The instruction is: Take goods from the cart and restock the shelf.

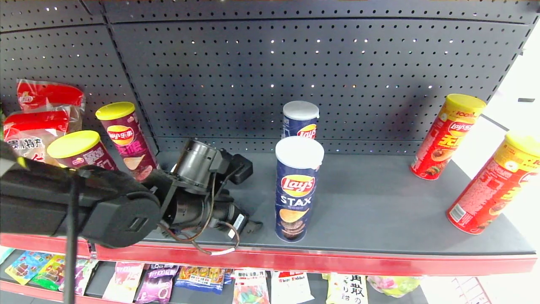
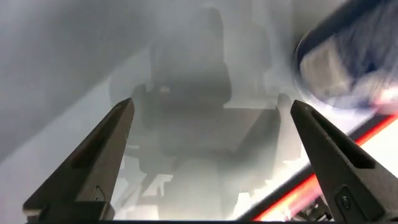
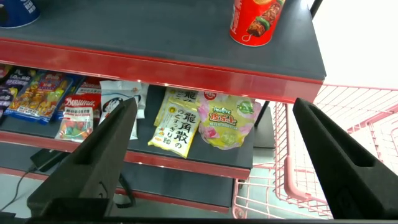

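A blue chip can (image 1: pixel 297 190) with a white lid stands near the front of the dark shelf (image 1: pixel 379 211), a second blue can (image 1: pixel 300 120) behind it. My left arm (image 1: pixel 198 190) lies over the shelf just left of the front can. My left gripper (image 2: pixel 212 104) is open with nothing between its fingers, over bare shelf, and the blue can (image 2: pixel 348 62) shows blurred to one side. My right gripper (image 3: pixel 214 102) is open and empty, below and in front of the shelf's red edge (image 3: pixel 155 62), near the red wire cart (image 3: pixel 348 155).
Two red cans (image 1: pixel 447 137) (image 1: pixel 493 185) stand at the shelf's right end, one of them (image 3: pixel 255 22) above my right gripper. Two purple cans (image 1: pixel 126 139) (image 1: pixel 80 152) and red bags (image 1: pixel 38 114) fill the left. Snack bags (image 3: pixel 186 121) lie on the lower shelf.
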Available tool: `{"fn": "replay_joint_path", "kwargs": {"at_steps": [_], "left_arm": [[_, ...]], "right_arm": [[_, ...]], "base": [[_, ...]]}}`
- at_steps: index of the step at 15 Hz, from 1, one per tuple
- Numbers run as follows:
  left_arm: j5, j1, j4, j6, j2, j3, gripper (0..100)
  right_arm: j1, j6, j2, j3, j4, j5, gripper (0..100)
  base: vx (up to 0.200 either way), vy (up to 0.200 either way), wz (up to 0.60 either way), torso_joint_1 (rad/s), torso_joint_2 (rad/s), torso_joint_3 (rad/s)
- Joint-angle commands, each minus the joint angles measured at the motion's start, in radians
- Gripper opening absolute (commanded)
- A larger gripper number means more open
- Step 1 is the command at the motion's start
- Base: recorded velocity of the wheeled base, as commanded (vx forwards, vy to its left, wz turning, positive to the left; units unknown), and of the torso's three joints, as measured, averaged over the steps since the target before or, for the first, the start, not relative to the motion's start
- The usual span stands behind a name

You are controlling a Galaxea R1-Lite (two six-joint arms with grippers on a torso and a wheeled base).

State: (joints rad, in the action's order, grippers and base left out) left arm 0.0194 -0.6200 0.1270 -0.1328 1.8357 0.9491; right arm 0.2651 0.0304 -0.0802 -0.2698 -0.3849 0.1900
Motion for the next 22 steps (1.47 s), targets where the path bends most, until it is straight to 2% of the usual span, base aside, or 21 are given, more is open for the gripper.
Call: {"fn": "replay_joint_path", "kwargs": {"at_steps": [1, 2, 3, 4, 5, 6, 7, 8, 9, 11, 12, 14, 15, 17, 18, 20, 21, 22], "left_arm": [[0.005, 0.029, -0.004, -0.001, -0.162, -0.115, 100], [0.056, 0.036, -0.024, -0.001, -0.28, -0.174, 100], [0.114, 0.036, -0.086, 0.004, -0.385, -0.208, 100], [0.149, 0.037, -0.175, 0.009, -0.492, -0.228, 100], [0.162, 0.039, -0.218, 0.018, -0.544, -0.237, 100], [0.202, 0.046, -0.343, 0.041, -0.691, -0.262, 100], [0.248, 0.051, -0.501, 0.045, -0.851, -0.279, 100], [0.255, 0.049, -0.596, 0.044, -0.955, -0.294, 100], [0.257, 0.049, -0.65, 0.044, -1.02, -0.305, 100], [0.301, 0.065, -0.774, 0.044, -1.193, -0.317, 100], [0.321, 0.111, -0.81, 0.042, -1.257, -0.311, 100], [0.34, 0.256, -0.819, 0.039, -1.333, -0.311, 100], [0.338, 0.364, -0.82, 0.041, -1.388, -0.317, 100], [0.335, 0.454, -0.854, 0.059, -1.475, -0.342, 100], [0.326, 0.477, -0.897, 0.094, -1.558, -0.374, 100], [0.266, 0.476, -0.908, 0.097, -1.715, -0.429, 100], [0.234, 0.476, -0.919, 0.11, -1.753, -0.443, 100], [0.223, 0.476, -0.876, 0.209, -1.742, -0.446, 100]], "right_arm": [[0.003, 0.002, 0.004, 0.015, -0.006, -0.006, 100], [0.011, 0.006, 0.017, 0.032, -0.006, -0.029, 100], [0.017, 0.006, 0.03, 0.035, -0.006, -0.047, 100], [0.019, 0.006, 0.034, 0.04, -0.006, -0.053, 100], [0.02, 0.006, 0.043, 0.043, -0.005, -0.055, 100], [0.026, 0.008, 0.068, 0.049, -0.005, -0.06, 100], [0.039, 0.008, 0.08, 0.052, -0.008, -0.072, 100], [0.039, 0.005, 0.08, 0.053, -0.003, -0.072, 100], [0.039, 0.0, 0.08, 0.057, -0.002, -0.072, 100], [0.039, -0.006, 0.08, 0.064, 0.0, -0.072, 100], [0.039, -0.007, 0.08, 0.064, 0.0, -0.072, 100], [0.037, -0.038, 0.08, 0.064, 0.0, -0.067, 100], [0.039, -0.06, 0.08, 0.064, 0.001, -0.073, 100], [0.039, -0.078, 0.08, 0.064, 0.003, -0.069, 100], [0.039, -0.084, 0.08, 0.064, 0.003, -0.057, 100], [0.037, -0.083, 0.08, 0.053, 0.006, 0.009, 100], [0.037, -0.081, 0.08, 0.043, 0.009, 0.02, 100], [0.031, -0.081, 0.068, -0.006, -0.003, 0.032, 100]], "base": [[0.0, 0.0, 0.0, 0.0, 0.0, 0.0], [0.0, 0.0, 0.0, 0.0, 0.0, 0.0], [0.0, 0.0, 0.0, 0.0, 0.0, 0.0], [0.0, 0.0, 0.0, 0.0, 0.0, 0.0], [0.0, 0.0, 0.0, 0.0, 0.0, 0.0], [0.0, 0.0, 0.0, 0.0, 0.0, 0.0], [0.0, 0.0, 0.0, 0.0, 0.0, 0.0], [0.0, 0.0, 0.0, 0.0, 0.0, 0.0], [0.0, 0.0, 0.0, 0.0, 0.0, 0.0], [0.0, 0.0, 0.0, 0.0, 0.0, 0.0], [0.0, 0.0, 0.0, 0.0, 0.0, 0.0], [0.0, 0.0, 0.0, 0.0, 0.0, 0.0], [0.0, 0.0, 0.0, 0.0, 0.0, 0.0], [0.0, 0.0, 0.0, 0.0, 0.0, 0.0], [0.0, 0.0, 0.0, 0.0, 0.0, 0.0], [0.0, 0.0, 0.0, 0.0, 0.0, 0.0], [0.0, 0.0, 0.0, 0.0, 0.0, 0.0], [0.0, 0.0, 0.0, 0.0, 0.0, 0.0]]}}
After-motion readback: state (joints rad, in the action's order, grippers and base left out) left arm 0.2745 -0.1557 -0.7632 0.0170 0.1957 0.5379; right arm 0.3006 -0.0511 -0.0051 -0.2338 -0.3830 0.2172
